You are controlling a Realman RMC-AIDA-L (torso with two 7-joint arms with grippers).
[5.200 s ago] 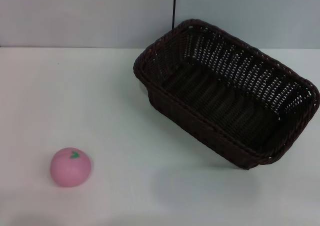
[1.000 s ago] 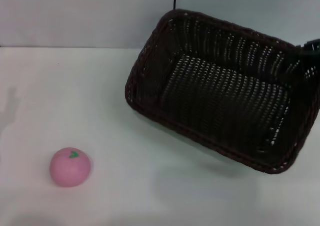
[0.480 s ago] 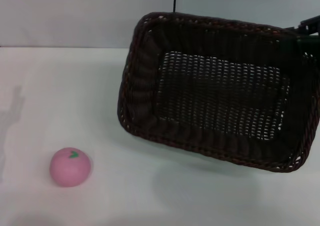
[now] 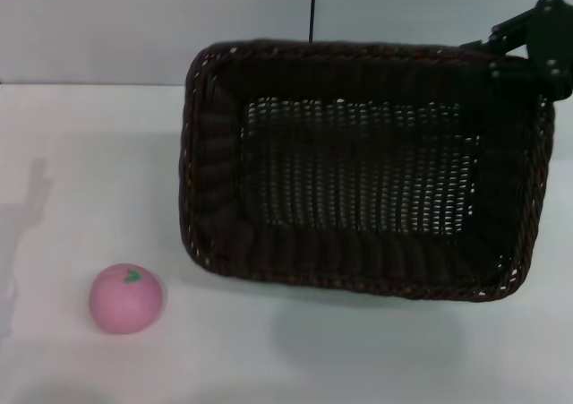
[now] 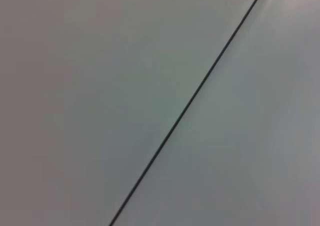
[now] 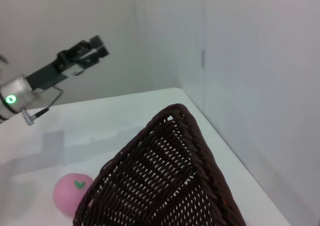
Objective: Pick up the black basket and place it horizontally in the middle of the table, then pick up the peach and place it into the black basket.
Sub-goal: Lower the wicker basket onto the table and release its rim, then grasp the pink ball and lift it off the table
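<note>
The black basket (image 4: 358, 180) hangs tilted above the white table (image 4: 89, 153), its long side level across the head view and its opening facing the camera. My right gripper (image 4: 521, 62) is shut on the basket's far right rim corner and holds it up. The pink peach (image 4: 126, 298) sits on the table at the near left, apart from the basket. The right wrist view shows the basket's rim and side (image 6: 160, 186), the peach (image 6: 72, 192) beyond it, and my left gripper (image 6: 92, 48) raised in the air farther off. The left wrist view shows only a wall.
A pale wall with a dark vertical seam (image 4: 312, 10) stands behind the table. A faint shadow of the left arm (image 4: 31, 198) falls on the table's left side. Bare tabletop lies between the peach and the basket.
The basket has turned from slanted to level and swung left and closer to the head camera, held by my right gripper. The peach has not moved. The left arm's shadow has appeared on the table.
</note>
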